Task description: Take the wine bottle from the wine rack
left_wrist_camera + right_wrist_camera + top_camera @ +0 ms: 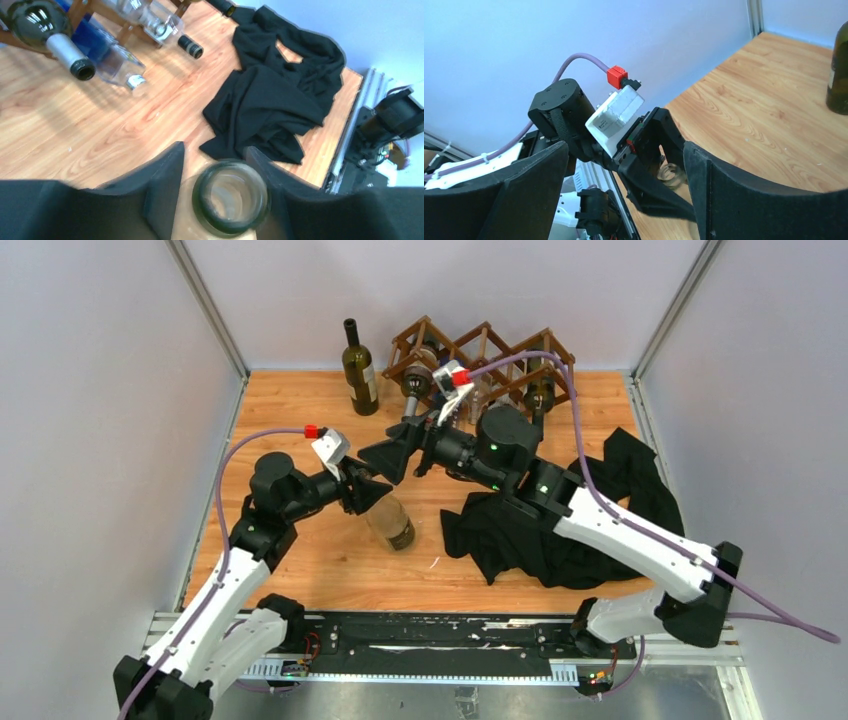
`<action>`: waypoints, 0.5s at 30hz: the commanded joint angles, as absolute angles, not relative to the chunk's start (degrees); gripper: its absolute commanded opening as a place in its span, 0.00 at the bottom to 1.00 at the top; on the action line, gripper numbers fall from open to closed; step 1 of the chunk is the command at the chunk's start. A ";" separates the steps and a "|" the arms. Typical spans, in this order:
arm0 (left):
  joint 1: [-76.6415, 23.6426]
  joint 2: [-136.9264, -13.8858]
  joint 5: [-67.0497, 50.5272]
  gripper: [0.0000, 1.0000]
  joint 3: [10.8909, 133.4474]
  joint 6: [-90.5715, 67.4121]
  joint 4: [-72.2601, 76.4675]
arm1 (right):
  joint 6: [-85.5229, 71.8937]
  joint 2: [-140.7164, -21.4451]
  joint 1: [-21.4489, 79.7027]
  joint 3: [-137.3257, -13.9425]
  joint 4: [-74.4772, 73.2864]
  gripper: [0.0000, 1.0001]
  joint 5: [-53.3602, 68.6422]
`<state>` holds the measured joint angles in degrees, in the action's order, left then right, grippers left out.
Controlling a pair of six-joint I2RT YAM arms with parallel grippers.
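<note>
The dark wooden lattice wine rack stands at the back of the table with several bottles lying in its cells. Its lower edge shows in the left wrist view. My left gripper is shut on a greenish glass wine bottle. The bottle tilts down toward the table in front of the rack, base away from the gripper. In the left wrist view the bottle's round mouth sits between my left gripper's fingers. My right gripper is open and empty, just above the left wrist, and shows wide open in its own view.
A dark green bottle stands upright left of the rack, also at the edge of the right wrist view. A crumpled black cloth lies on the right half of the table, under the right arm. Grey walls enclose three sides.
</note>
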<state>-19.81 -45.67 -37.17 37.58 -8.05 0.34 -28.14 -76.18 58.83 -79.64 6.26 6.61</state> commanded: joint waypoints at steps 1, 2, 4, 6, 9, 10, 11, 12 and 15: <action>-18.63 -45.22 -35.86 0.00 40.65 -5.73 4.99 | -27.78 -71.85 58.26 -76.61 5.98 0.89 3.80; -18.25 -45.59 -35.98 0.00 41.14 -5.25 4.92 | -27.49 -70.70 58.08 -75.91 5.83 0.89 2.83; -17.10 -46.65 -36.27 0.00 42.42 -3.80 4.73 | -26.82 -68.25 57.41 -74.42 5.48 0.89 1.29; -15.63 -48.27 -36.49 0.00 44.03 -3.09 4.69 | -25.92 -66.28 57.04 -73.19 4.98 0.89 0.14; -13.33 -50.79 -37.65 0.00 47.06 -2.03 4.35 | -24.34 -63.93 56.62 -72.09 3.16 0.89 -3.90; -12.75 -51.71 -37.93 0.00 48.21 -1.31 4.05 | -23.94 -63.23 56.53 -71.73 2.82 0.89 -4.46; -12.26 -52.63 -38.15 0.00 49.41 -0.43 3.63 | -23.56 -62.71 56.44 -71.46 2.41 0.89 -4.94; -11.82 -53.69 -38.33 0.00 51.06 -0.13 3.14 | -23.14 -62.29 56.41 -71.30 2.14 0.89 -5.21; -10.36 -57.75 -38.76 0.00 56.41 1.76 2.68 | -22.24 -61.84 56.34 -71.23 0.50 0.88 -6.51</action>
<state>-11.79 -55.75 -36.86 47.70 -0.91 -3.81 -24.84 -63.07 57.06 -71.99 2.81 -2.76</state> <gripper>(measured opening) 0.398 0.886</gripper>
